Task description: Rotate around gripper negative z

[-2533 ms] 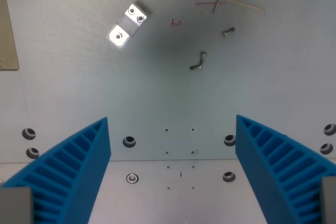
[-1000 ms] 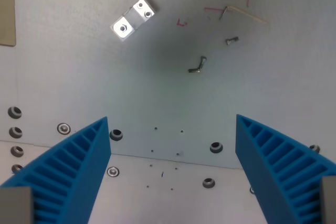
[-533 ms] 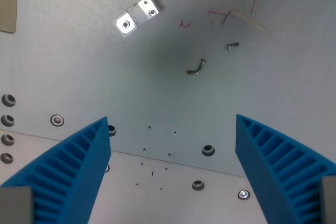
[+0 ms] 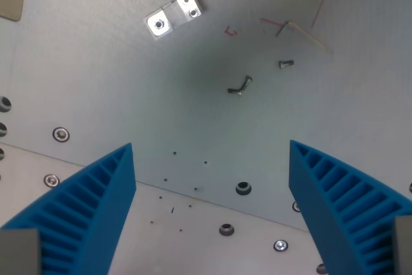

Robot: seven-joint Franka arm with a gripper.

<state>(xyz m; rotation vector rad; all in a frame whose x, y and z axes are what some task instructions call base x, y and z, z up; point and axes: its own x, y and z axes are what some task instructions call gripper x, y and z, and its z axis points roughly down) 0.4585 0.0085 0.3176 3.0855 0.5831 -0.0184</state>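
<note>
The gripper (image 4: pixel 212 214) is seen spread wide, its two blue ribbed fingers (image 4: pixel 80 214) standing well apart at the lower corners of the wrist view, and nothing is held between them. It hangs above a grey metal plate (image 4: pixel 129 88), clear of everything on it.

The task's thing is the gripper itself, since a turn about its own axis is asked for. The turn is best made as pure rotation: height kept level, the axis kept over one spot, the fingers left apart, and no drift allowed toward the loose parts.

Beyond the fingers, a seam with bolt heads (image 4: pixel 243 189) is crossed at a slant, which can be used to judge the angle. Farther out lie a small bent screw (image 4: pixel 239 85), a short screw (image 4: pixel 286 64), an Allen key (image 4: pixel 308 35), and a bright aluminium bracket (image 4: pixel 174 15).
</note>
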